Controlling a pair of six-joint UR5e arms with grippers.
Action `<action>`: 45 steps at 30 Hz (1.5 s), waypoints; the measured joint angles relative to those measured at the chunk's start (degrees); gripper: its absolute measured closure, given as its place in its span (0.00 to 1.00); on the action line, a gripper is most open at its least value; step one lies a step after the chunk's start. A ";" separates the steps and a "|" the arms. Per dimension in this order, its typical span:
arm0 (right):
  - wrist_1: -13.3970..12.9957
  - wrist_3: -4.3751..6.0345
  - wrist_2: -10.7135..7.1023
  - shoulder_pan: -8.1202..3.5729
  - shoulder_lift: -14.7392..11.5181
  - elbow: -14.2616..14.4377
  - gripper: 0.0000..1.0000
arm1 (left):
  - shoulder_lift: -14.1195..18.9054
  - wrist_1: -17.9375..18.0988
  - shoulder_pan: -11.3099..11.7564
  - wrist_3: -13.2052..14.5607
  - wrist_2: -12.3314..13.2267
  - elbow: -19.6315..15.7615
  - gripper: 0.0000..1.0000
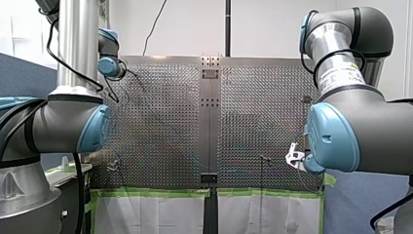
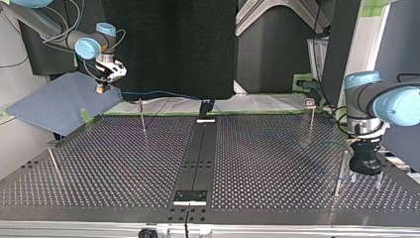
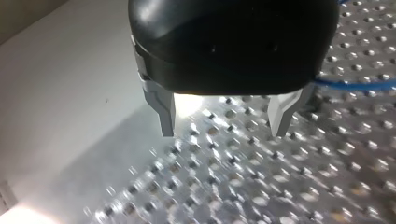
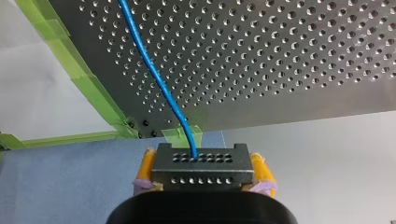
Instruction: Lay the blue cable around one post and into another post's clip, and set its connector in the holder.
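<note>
1 blue cable (image 4: 154, 70) runs from 1 black connector (image 4: 201, 161), which is clamped between the 2 yellow pads of my right gripper (image 4: 204, 170), just off the table (image 4: 303, 56). My left gripper (image 3: 224, 133) hangs over the table with its 2 metal fingers apart and empty. The top view shows 4 posts (image 2: 142, 118).

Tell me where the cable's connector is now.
The connector is clamped in my right tool, between yellow pads, off the perforated table beyond its green-taped corner, at the top view's upper left.
</note>
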 joint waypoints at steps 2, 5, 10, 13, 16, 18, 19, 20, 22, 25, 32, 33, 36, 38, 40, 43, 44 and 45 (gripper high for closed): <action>0.02 0.00 -0.01 0.00 0.00 0.00 1.00 | -0.71 0.02 -0.09 -0.18 -0.02 -0.28 0.00; 0.04 0.00 -0.01 0.00 -0.01 0.00 1.00 | -2.09 -0.01 -0.27 0.29 -0.15 -0.81 0.00; -0.05 -0.08 -0.01 0.00 -0.03 0.00 1.00 | -3.39 1.65 -0.15 -0.71 -0.17 -2.55 0.00; -0.07 -0.15 -0.03 0.00 -0.03 0.00 1.00 | -3.54 3.31 -0.07 -2.33 0.06 -3.41 0.00; -0.12 -0.16 -0.04 0.00 -0.03 0.00 1.00 | -3.57 4.14 -0.06 -3.80 0.19 -3.78 0.00; -0.14 -0.17 -0.03 0.00 -0.02 0.00 1.00 | -3.57 4.47 -0.09 -4.78 0.34 -3.89 0.00; -0.15 -0.18 -0.02 0.01 -0.02 0.00 1.00 | -3.57 4.68 -0.14 -5.20 0.52 -3.93 0.00; -0.16 -0.18 -0.01 0.01 -0.02 0.00 1.00 | -3.57 5.06 -0.21 -5.76 0.86 -4.00 0.00; -0.21 -0.18 0.00 0.01 -0.01 0.00 1.00 | -3.58 5.67 -0.24 -6.62 1.53 -4.29 0.00; -0.31 -0.18 0.01 0.01 0.00 0.00 1.00 | -3.59 6.80 -0.17 -8.01 2.81 -5.23 0.00; -0.41 -0.18 0.01 0.04 -0.01 0.00 1.00 | -3.59 10.15 -0.11 -11.49 4.61 -8.37 0.00; -0.41 -0.18 0.01 0.06 -0.01 0.00 1.00 | -3.59 10.55 -0.13 -11.94 4.60 -8.71 0.00; -0.32 -0.18 0.01 0.07 -0.02 0.00 1.00 | -3.59 11.29 -0.23 -13.49 4.49 -9.90 0.00; -0.21 -0.18 0.01 0.08 -0.02 0.00 1.00 | -3.59 11.78 -0.30 -14.67 4.42 -10.76 0.00; -0.16 -0.14 0.00 0.08 -0.02 0.00 1.00 | -3.59 12.36 -0.38 -15.70 4.40 -11.58 0.00; -0.19 -0.01 -0.02 0.08 -0.02 0.00 1.00 | -3.59 13.47 -0.63 -17.21 4.43 -12.85 0.00; -0.20 0.03 -0.03 0.09 -0.02 0.00 1.00 | -3.60 14.02 -0.76 -17.81 4.49 -13.43 0.00; -0.21 0.07 -0.03 0.09 -0.02 -0.01 1.00 | -3.62 14.47 -0.84 -18.27 4.57 -13.87 0.00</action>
